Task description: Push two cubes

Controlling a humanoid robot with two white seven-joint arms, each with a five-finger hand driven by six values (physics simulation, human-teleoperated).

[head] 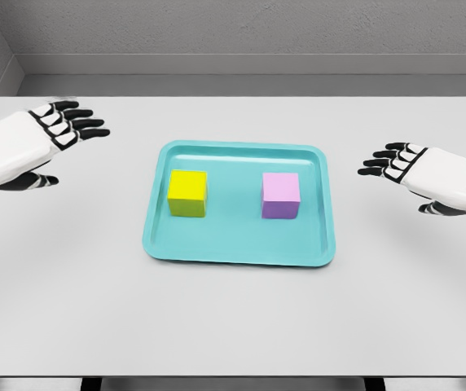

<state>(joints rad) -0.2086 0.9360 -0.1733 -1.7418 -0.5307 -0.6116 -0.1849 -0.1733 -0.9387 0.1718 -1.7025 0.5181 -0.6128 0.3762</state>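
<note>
A yellow cube (187,193) sits on the left half of a teal tray (239,248), and a purple cube (281,195) sits on the right half, a cube's width or more apart from it. My left hand (68,126) hovers over the table to the left of the tray, fingers spread and holding nothing. My right hand (389,161) hovers to the right of the tray, its fingers likewise spread, pointing toward the tray. Neither hand touches a cube or the tray.
The tray lies in the middle of a white table (233,326). A grey wall runs behind the table's far edge.
</note>
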